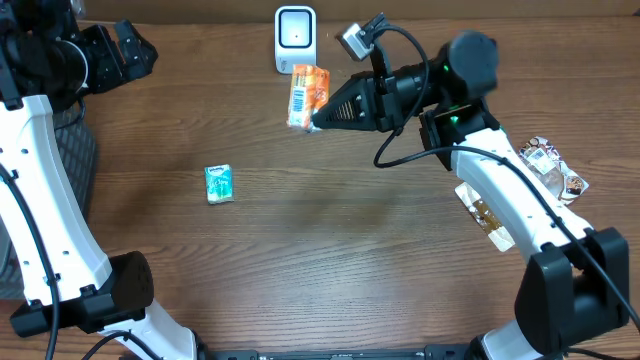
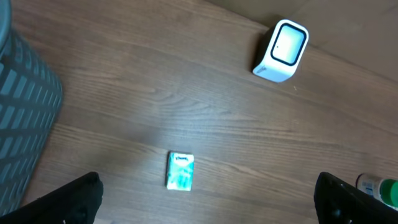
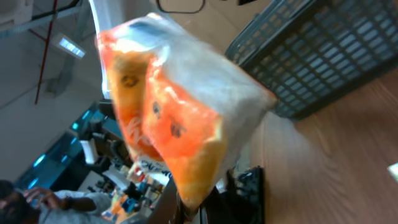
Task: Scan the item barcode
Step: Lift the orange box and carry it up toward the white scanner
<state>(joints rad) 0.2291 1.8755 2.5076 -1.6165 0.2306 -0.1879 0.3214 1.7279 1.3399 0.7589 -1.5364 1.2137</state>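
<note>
packet [image 1: 307, 96] clamped in my right gripper [image 1: 318, 120], long axis aimed at scanner [image 1: 295, 38] just beyond; i'd tilt barcode [image 1: 298, 101] toward it.

1. The white box-shaped barcode scanner [image 1: 295, 38] stands at the far middle of the brown wooden table [image 1: 350, 240].
2. The orange plastic snack packet [image 1: 308, 95] hangs just before it, in the right gripper [image 1: 314, 120].
3. The small teal packet [image 1: 218, 184] lies on the table, right of the grey mesh basket [image 1: 75, 150].

Left gripper [image 1: 133, 55]: jaws wide apart, nothing between them.
Right gripper [image 1: 318, 120]: clamped on a packet [image 1: 307, 95] at its fingertips.
Right arm [image 1: 500, 190]: stretched forward and leftward.
</note>
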